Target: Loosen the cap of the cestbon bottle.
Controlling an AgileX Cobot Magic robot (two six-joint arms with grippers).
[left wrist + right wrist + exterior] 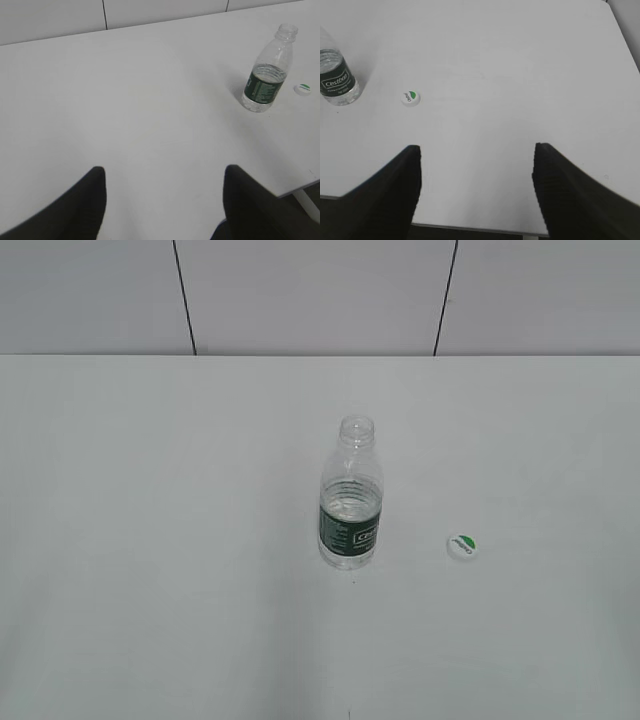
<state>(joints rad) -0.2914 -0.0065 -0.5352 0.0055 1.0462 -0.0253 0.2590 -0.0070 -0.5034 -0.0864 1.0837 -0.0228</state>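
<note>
The cestbon bottle (351, 496) stands upright on the white table with its neck open and no cap on it. It also shows in the left wrist view (265, 71) and at the left edge of the right wrist view (335, 75). The cap (461, 546) lies flat on the table to the bottle's right, green-and-white top up; it shows in the left wrist view (302, 89) and the right wrist view (410, 97). My left gripper (164, 172) is open and empty, far from the bottle. My right gripper (477, 150) is open and empty, near the table's front edge.
The white table (150, 540) ends at a grey panelled wall (300, 290) at the back. Its front edge shows in the right wrist view (470, 229) and its corner in the left wrist view (300, 187). Neither arm shows in the exterior view.
</note>
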